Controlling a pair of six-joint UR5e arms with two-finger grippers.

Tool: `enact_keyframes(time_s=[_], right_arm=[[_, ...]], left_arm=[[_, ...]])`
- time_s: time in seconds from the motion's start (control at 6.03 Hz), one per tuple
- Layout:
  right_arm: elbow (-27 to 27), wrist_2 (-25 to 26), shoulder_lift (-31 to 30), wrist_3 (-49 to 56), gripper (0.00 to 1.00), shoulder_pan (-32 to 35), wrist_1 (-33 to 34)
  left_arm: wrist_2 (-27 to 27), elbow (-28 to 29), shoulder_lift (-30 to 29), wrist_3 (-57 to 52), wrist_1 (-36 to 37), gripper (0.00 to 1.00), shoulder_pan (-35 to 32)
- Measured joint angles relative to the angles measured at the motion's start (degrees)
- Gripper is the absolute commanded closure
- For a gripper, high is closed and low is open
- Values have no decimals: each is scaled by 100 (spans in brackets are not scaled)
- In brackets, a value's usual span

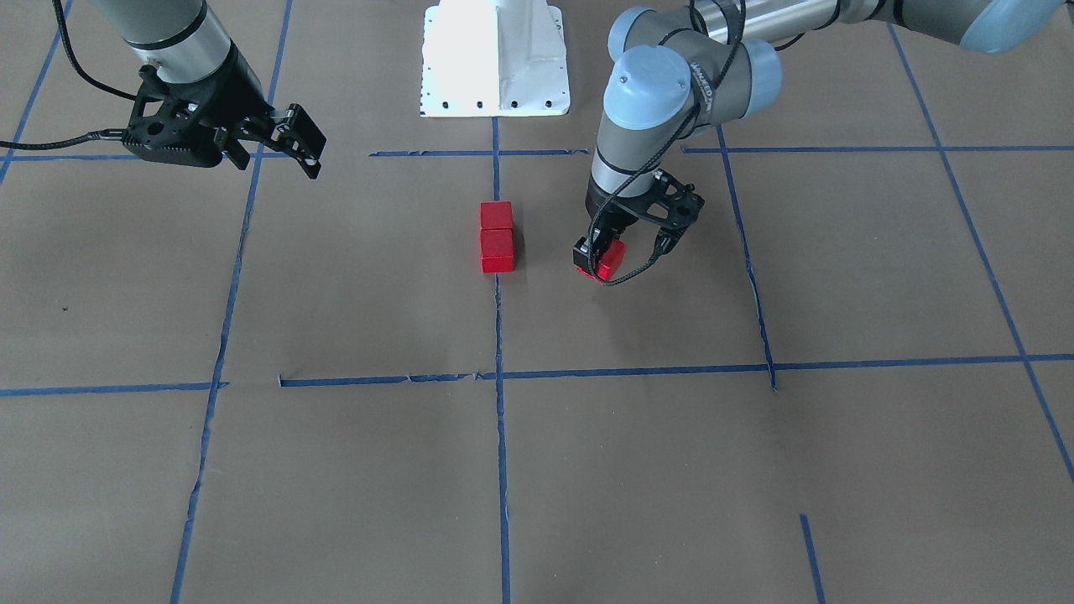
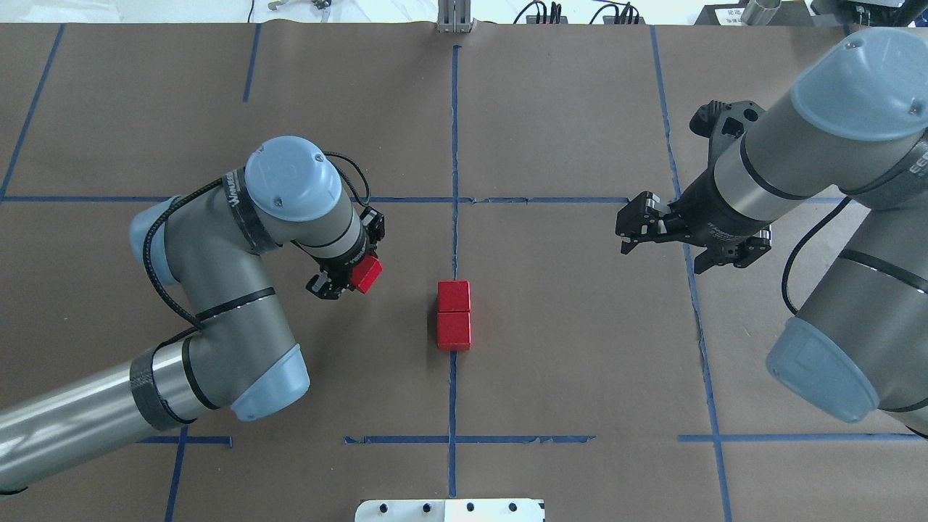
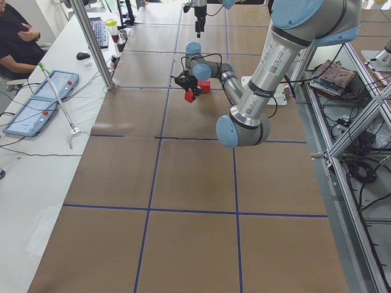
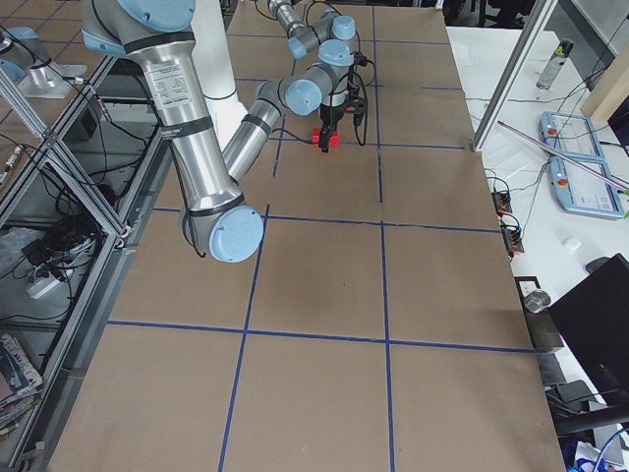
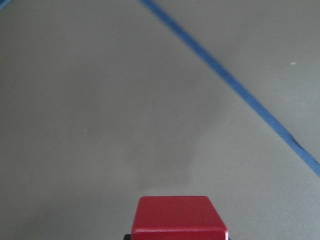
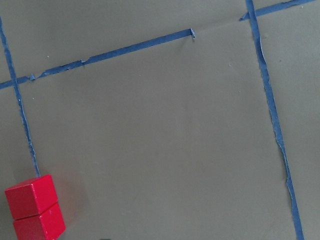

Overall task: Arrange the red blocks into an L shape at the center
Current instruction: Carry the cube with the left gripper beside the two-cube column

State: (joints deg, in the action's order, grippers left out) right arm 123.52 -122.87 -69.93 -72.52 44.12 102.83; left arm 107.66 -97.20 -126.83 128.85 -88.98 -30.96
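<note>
Two small bright red matte cubes (image 2: 454,313) lie touching in a short column on the long blue tape line (image 2: 454,130), at the centre (image 2: 454,246) of the brown paper surface (image 2: 565,348). The third red cube (image 2: 369,273) is clamped in the left pincer (image 2: 348,278), left of the pair in the overhead view and apart from it, apparently just off the paper. The right pincer (image 2: 628,232) hangs empty with its jaws spread at the right of that view. The held cube looks turned out of square with the pair, so the wrist should rotate until the faces run parallel. It should then descend beside one end cube, not the middle seam, and close the last gap gently. A hard sideways push could skew the column, so the pincer is best released only once the cube sits flat.
</note>
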Motion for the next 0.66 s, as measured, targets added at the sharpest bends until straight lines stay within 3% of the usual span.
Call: enact_keyframes(time_s=[0.33,0.66], right_arm=[[-6,0,3,1,0,-2,0],[-9,0,5,-2,0,-7,0]], left_arm=[[-94,9,-231,1763,293,100,215],[-104,87,-260,2699,83,100,308]])
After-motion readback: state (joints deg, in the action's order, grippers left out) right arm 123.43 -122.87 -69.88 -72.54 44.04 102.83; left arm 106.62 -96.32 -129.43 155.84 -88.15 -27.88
